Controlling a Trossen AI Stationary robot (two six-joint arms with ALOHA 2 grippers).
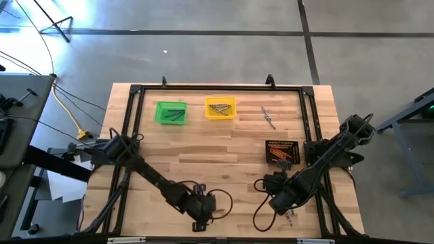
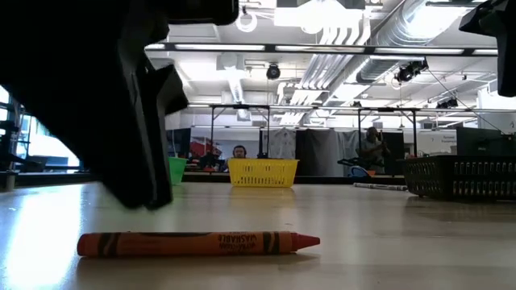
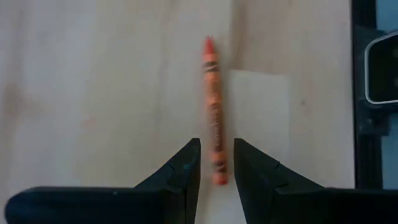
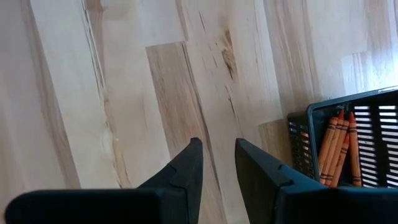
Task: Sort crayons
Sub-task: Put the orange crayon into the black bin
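Observation:
An orange-red crayon (image 3: 213, 106) lies flat on the wooden table near its front edge, and shows close up in the low view (image 2: 197, 243). My left gripper (image 3: 217, 146) hovers over its blunt end, pointing steeply down. It is open, with one finger on either side of the crayon and a gap on both sides. My right gripper (image 4: 218, 144) waits open over bare wood at the front right (image 1: 277, 202), beside the black bin (image 4: 348, 143) that holds several orange crayons (image 4: 339, 149).
A green bin (image 1: 171, 112) with dark sticks and a yellow bin (image 1: 220, 107) with sticks stand at the far side. A few loose grey crayons (image 1: 269, 116) lie to the right of them. The black bin (image 1: 283, 152) stands at mid right. A black frame (image 1: 135, 91) rims the table.

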